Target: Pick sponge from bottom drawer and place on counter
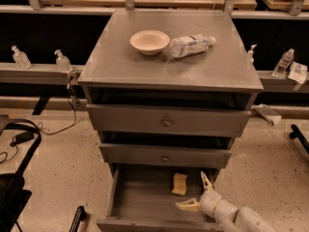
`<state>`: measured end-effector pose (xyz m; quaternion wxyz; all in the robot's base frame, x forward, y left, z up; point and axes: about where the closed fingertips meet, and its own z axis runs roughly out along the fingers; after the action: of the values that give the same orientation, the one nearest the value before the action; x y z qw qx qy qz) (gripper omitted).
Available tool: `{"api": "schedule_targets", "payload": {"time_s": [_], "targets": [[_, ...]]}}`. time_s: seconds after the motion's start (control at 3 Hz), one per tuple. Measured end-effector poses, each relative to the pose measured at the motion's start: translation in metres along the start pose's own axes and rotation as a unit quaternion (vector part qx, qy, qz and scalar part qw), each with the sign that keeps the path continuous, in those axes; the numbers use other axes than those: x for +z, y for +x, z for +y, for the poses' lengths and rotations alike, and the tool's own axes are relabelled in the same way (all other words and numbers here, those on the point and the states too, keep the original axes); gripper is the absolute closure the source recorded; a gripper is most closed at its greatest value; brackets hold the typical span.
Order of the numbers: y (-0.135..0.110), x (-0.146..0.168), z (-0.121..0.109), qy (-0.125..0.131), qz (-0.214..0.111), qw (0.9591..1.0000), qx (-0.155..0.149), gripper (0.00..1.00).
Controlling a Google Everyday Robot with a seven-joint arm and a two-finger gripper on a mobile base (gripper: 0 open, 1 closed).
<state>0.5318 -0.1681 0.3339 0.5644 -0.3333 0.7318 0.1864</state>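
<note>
Looks down from the front on a grey metal cabinet (169, 105) standing on speckled floor. Tops it with the counter (145, 66), broad, flat and scuffed. Shows below that two wide drawer fronts (166, 121), each with a round knob at its middle. Ends at floor level with the bottom drawer (140, 197), standing open towards the viewer, its shallow tray bare on the left. Brings in the robot's pale arm (241, 219) from the lower right corner, over the drawer's right side. Sets on the counter, about midway back, a clear water bottle (190, 45) lying on its side just beside a cream bowl (149, 41). Puts the gripper (189, 190) inside the open drawer, cream-yellow fingers (206, 180) spread wide, gripping nothing. Places the sponge (179, 183), a small pale-yellow block, flat on the drawer floor right of centre, just beside the spread fingers; touching or not, cannot tell.
</note>
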Motion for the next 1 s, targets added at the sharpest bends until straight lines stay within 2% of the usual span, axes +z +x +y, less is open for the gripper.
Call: {"api": "schedule_targets", "payload": {"time_s": [0.33,0.67,1.0], "targets": [[0.033,0.019,-0.016,0.052,0.008,0.9970,0.056,0.00],[0.040,0.022,-0.015,0.058,0.011,0.9962,0.064,0.00],[0.044,0.029,-0.006,0.035,0.031,0.9972,0.058,0.00]]}}
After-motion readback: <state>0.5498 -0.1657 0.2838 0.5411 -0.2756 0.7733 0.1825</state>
